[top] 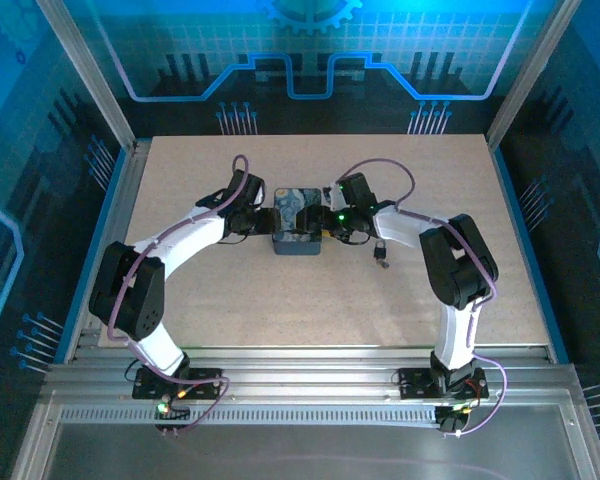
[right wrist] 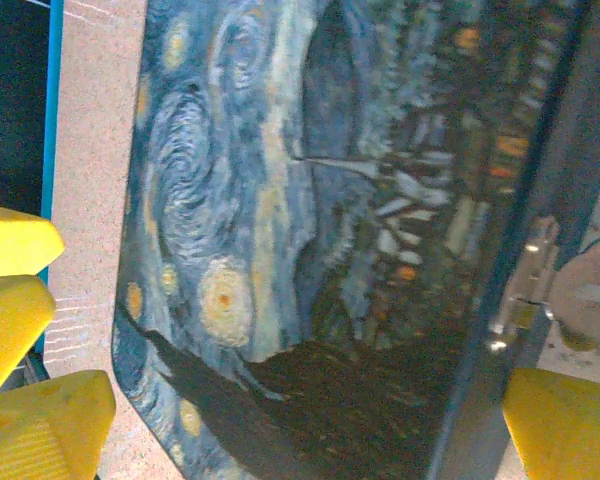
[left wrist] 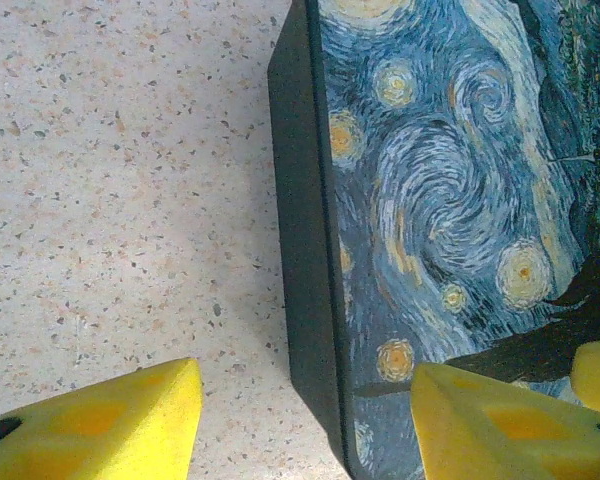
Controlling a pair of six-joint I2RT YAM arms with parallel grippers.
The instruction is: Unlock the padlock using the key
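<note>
Both arms rise from the bottom edge, bow outward and fold inward mid-frame. The left gripper (left wrist: 305,395) stands open astride the shut tin's (top: 298,228) edge; the right gripper (right wrist: 310,400) spreads wide over its lid. The padlock (top: 380,257) lies on the table (top: 230,320) just right of the tin.

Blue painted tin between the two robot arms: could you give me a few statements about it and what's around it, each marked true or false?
1. The dark blue rectangular tin with a swirling starry painting sits between the left gripper and the right gripper. True.
2. The right gripper is clamped shut. False: its yellow fingers stand wide apart.
3. A small dark object lies on the table, to the right of the tin. True.
4. The tabletop is glossy black. False: it is pale and speckled.
</note>
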